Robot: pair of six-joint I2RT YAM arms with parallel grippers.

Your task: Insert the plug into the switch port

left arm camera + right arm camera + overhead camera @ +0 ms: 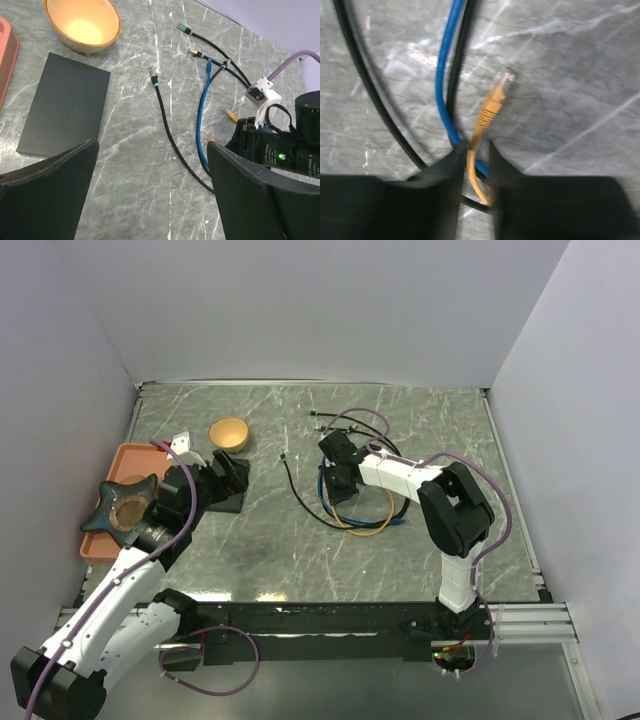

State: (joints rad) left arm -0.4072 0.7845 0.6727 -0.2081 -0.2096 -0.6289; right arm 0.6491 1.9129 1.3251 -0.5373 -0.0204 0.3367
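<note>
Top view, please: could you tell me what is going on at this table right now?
The right gripper has its jaws pinched on the yellow cable a little behind its plug. The left gripper hovers near the switch, jaws wide open. The plug is not yet in a port.
</note>
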